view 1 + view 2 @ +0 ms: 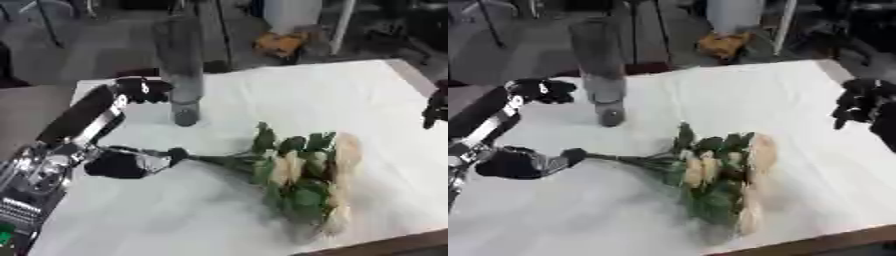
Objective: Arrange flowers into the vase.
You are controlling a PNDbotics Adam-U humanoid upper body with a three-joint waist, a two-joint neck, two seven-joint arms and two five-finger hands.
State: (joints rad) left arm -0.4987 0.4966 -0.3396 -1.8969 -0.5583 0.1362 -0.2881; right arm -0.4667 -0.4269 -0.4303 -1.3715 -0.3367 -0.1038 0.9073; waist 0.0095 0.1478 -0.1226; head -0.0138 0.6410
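Standing by the white table [367, 100], I judge the job barely begun: nothing is in the vase yet. The vase [179, 65], a tall grey cylinder that looks see-through, stands upright in the upper left of the frame, near the table's far edge, and no stem shows inside it.

The flowers [302, 175] lie flat on the table in the lower middle of the frame as one loose bunch, cream blooms and dark green leaves toward the lower right, the thin stems running out to the left. The left hand [131, 162] sits at middle left, its fingers spread open above the stem ends, so it does not yet have hold of the bunch while the blooms rest on the cloth.

The right hand [859, 105] hangs at the right edge, well apart from the flowers, fingers drooping and carrying nothing.

What is left, as I see it: lift the bunch, turn it stems-down, and lower it into the vase mouth.

I can read no brand, label or writing on anything here.
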